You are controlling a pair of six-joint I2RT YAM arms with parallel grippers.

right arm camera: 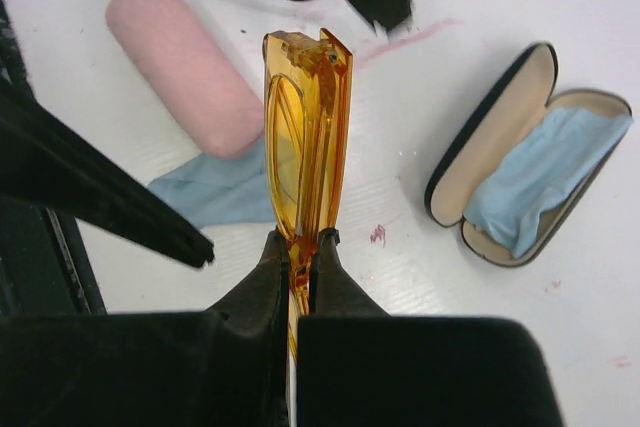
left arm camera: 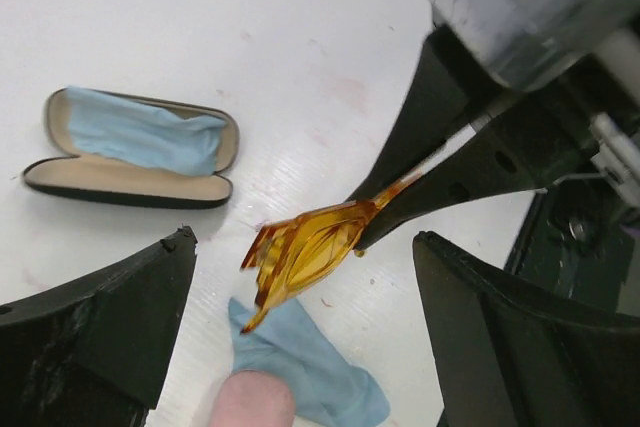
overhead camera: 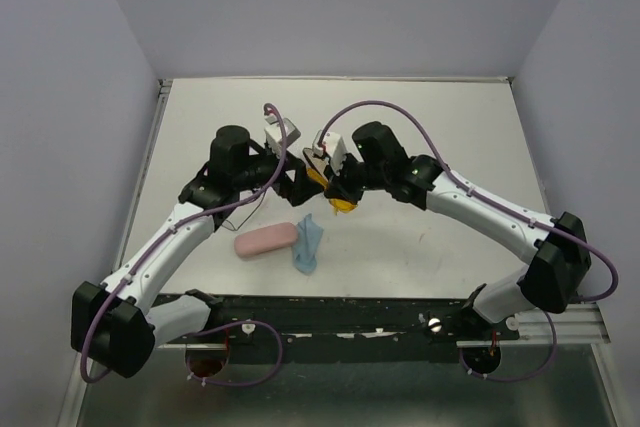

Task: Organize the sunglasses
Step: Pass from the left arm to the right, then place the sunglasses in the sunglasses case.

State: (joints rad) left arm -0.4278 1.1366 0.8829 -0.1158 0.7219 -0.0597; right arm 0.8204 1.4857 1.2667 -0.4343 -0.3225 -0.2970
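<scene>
Mid-air above the white bench (overhead camera: 430, 127), the right gripper (right arm camera: 300, 247) is pinched tight near the middle of a slim, folded pair of translucent orange-yellow plastic sunglasses (right arm camera: 305, 147), which stick out ahead of its fingers, clear of the surface. The left gripper (left arm camera: 303, 239) faces them with its jaws spread wide and the free end of the pair between them.

On the bench lies a black oblong hard case (right arm camera: 490, 137), hinged open on its beige lining, with a light-blue cloth (right arm camera: 540, 177) bunched inside (it covers much of one half). A closed pink oblong case (right arm camera: 180, 67) lies to the other side, touching a second, loose light-blue cloth (right arm camera: 215, 187).

The step in hand looks to be carrying the sunglasses to the open black case. Done well, that probably means turning the pair so its length runs along the case's trough, lowering it flat onto the lining or cloth before letting go, and keeping the pair from twisting in so small a pinch. The wide-open left gripper would best move clear of the path, or steady the case's rim so it cannot slide.

No brand, label or readable writing shows on any item; the bench carries only faint reddish smudges.
</scene>
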